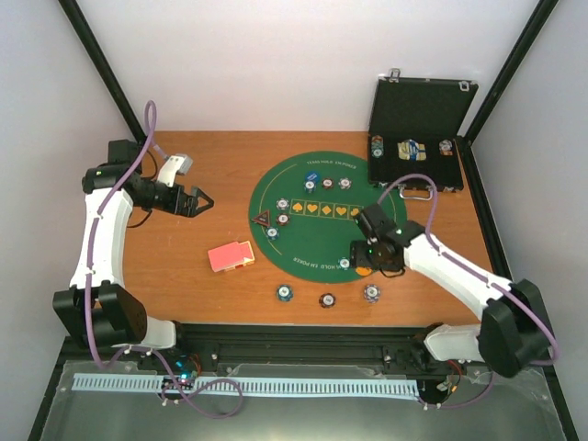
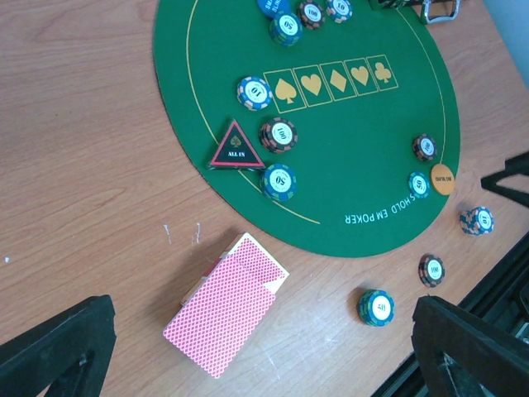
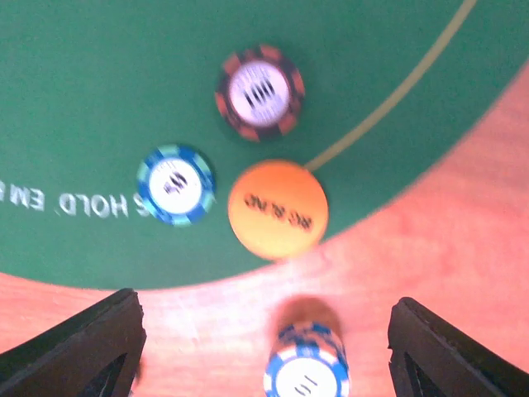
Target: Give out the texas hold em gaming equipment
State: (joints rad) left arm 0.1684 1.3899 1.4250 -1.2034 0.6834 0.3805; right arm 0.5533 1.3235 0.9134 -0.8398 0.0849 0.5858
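Observation:
A red-backed card deck [image 1: 231,256] lies on the wood left of the green poker mat [image 1: 303,248]; in the left wrist view the deck [image 2: 225,314] lies between and ahead of my open, empty left gripper [image 2: 264,364], which hovers at the far left [image 1: 204,200]. My right gripper [image 1: 366,259] is open and empty over the mat's near right edge. In the right wrist view it [image 3: 264,339] stands over a blue-white chip stack [image 3: 306,372], just short of the orange disc [image 3: 278,208]. The dark triangle [image 1: 263,220] and the blue disc [image 1: 312,173] lie on the mat.
Several chips sit on the mat, and three chip stacks [image 1: 286,293], [image 1: 327,299], [image 1: 371,292] stand on the wood near the front edge. The open black case [image 1: 418,129] with chips inside stands at the back right. White walls enclose the table.

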